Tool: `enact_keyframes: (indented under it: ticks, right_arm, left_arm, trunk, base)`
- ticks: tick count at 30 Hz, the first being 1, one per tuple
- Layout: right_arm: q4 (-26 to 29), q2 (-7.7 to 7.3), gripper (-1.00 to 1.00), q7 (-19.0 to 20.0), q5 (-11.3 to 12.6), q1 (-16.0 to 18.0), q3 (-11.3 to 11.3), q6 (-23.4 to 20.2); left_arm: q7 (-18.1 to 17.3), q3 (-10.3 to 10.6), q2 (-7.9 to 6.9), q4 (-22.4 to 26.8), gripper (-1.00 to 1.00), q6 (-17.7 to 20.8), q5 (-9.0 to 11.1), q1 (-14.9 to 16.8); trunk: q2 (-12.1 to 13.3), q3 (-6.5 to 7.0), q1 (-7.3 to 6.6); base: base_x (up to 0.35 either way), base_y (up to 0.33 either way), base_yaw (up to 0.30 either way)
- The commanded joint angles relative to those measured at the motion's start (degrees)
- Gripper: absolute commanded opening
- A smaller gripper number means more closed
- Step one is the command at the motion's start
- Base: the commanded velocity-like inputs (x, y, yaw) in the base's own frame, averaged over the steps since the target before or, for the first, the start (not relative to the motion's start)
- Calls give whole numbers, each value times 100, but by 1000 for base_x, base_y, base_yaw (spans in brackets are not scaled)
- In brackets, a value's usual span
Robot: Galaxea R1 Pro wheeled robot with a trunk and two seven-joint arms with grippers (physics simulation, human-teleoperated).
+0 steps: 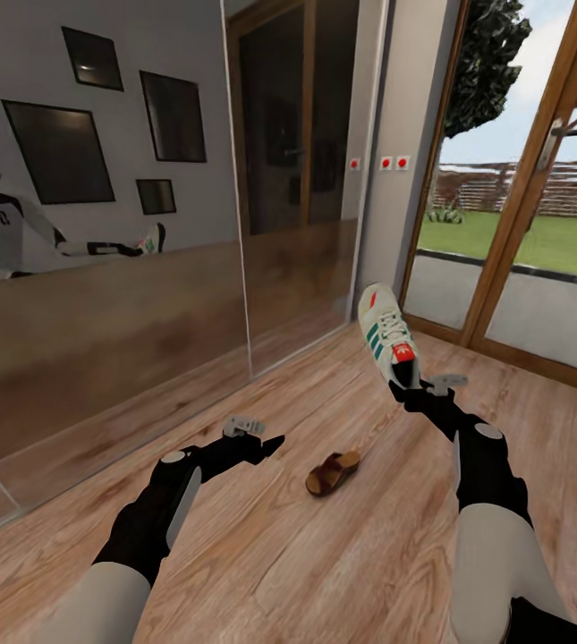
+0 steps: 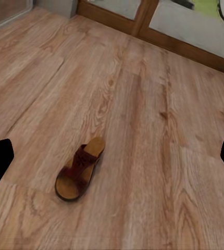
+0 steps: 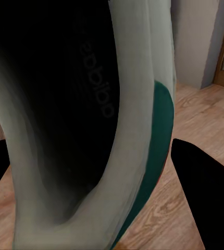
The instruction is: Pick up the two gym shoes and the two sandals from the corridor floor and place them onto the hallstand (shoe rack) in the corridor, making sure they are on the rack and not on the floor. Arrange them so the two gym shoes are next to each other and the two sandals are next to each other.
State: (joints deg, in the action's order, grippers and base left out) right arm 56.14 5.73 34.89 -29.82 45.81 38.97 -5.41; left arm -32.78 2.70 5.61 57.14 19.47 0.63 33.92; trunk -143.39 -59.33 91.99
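My right gripper (image 1: 402, 383) is shut on the heel of a white gym shoe (image 1: 385, 335) with green stripes and a red tongue patch, held up above the wood floor (image 1: 324, 555). The right wrist view looks into the gym shoe's dark opening (image 3: 65, 120), with my fingers (image 3: 206, 177) on either side of it. One brown sandal (image 1: 333, 472) lies on the floor between my arms; it is also in the left wrist view as the sandal (image 2: 81, 169). My left gripper (image 1: 270, 443) hovers open to the left of it, with nothing between its fingers. The hallstand is out of view.
A mirrored sliding-door wardrobe (image 1: 100, 268) runs along the left. Glass patio doors with wooden frames (image 1: 521, 206) stand ahead on the right, with a grey wall strip (image 1: 395, 161) between them and the wardrobe. Open plank floor lies around the sandal.
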Motion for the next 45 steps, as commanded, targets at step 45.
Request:
enact_keyframes:
  ticks: [45]
  right_arm:
    - [2,16,-100,42,53,7,41,-28]
  left_arm:
    - [-18,2,11,8,100,48,23,3]
  trunk:
    - [-2,-6,2]
  base:
    - [281,-176,-166]
